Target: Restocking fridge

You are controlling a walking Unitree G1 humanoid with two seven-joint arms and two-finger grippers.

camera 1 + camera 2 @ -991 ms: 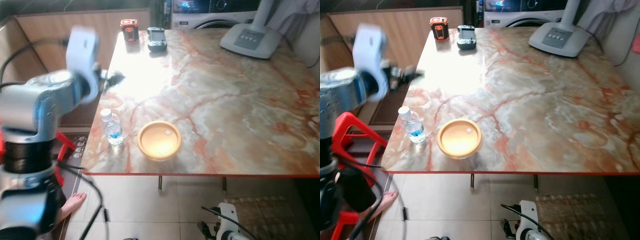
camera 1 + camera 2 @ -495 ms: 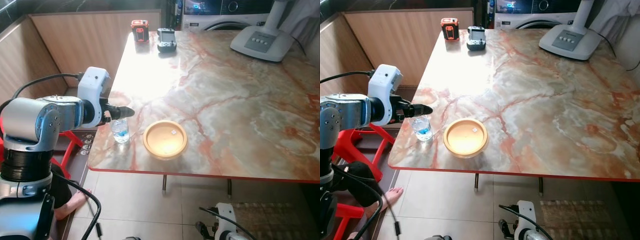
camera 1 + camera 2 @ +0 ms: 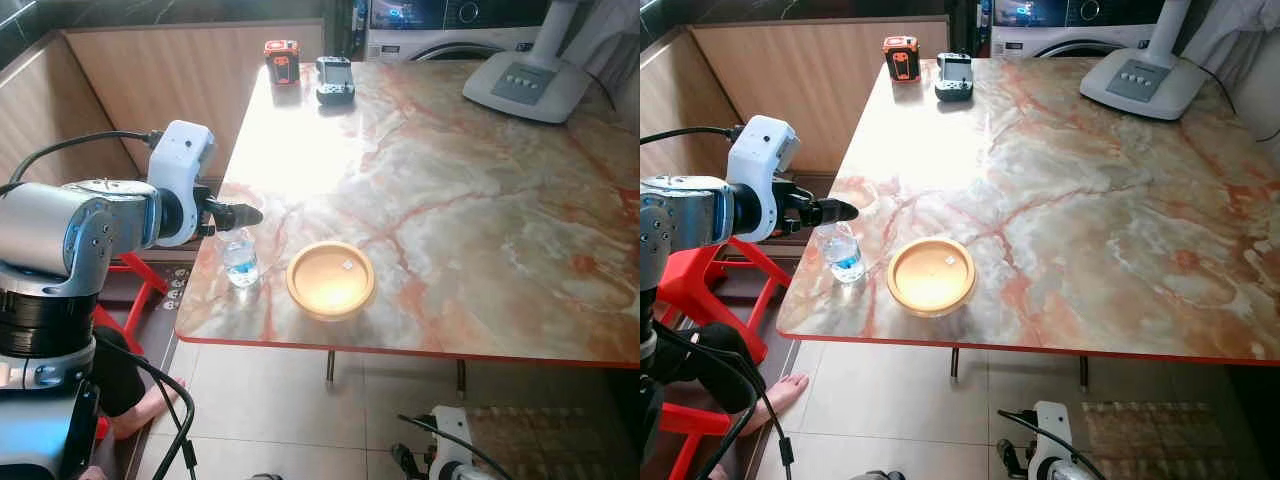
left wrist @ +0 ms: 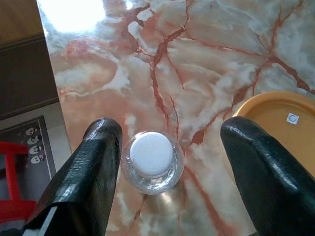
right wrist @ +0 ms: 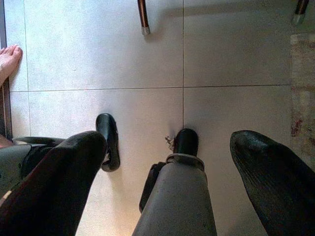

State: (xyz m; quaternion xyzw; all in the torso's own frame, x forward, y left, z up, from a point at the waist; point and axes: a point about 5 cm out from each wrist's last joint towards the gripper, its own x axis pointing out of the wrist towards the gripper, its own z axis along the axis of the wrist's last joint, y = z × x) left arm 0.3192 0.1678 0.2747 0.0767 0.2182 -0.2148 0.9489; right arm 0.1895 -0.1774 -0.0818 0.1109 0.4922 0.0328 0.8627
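- Up front, near the table's left front corner: a small clear water bottle point(image 3: 240, 258) with a white cap and blue label, standing upright on the marble table point(image 3: 480, 200).
- Left gripper point(image 4: 167, 162) hovers just above the bottle, fingers spread wide, one to either side of the cap. In the left wrist view one finger point(image 4: 93, 167) sits close beside the bottle, the other point(image 4: 266, 172) stands well off it; neither clearly touches.
- Just beside the bottle, toward the table's middle: a shallow yellow bowl point(image 3: 331, 279) with a small white sticker inside. The far finger hangs over its rim in the wrist view, so the bowl crowds that side of the grasp.
- Far end of the table, well apart from the bottle: an orange-and-black device point(image 3: 281, 60) and a dark grey handheld device point(image 3: 334, 78), side by side. At the far right corner, the white base of a fan or lamp point(image 3: 525, 85) with a row of buttons.
- Left of the table: a wooden panel wall point(image 3: 150, 90) and a red stool point(image 3: 700, 290) partly behind the arm. A black cable loops off the left arm.
- On the tile floor by the stool: a person's bare foot point(image 3: 780, 392).
- Right gripper point(image 5: 177, 172) hangs low, pointed at the floor, fingers wide apart and holding nothing; the robot's own leg and black feet show between them.
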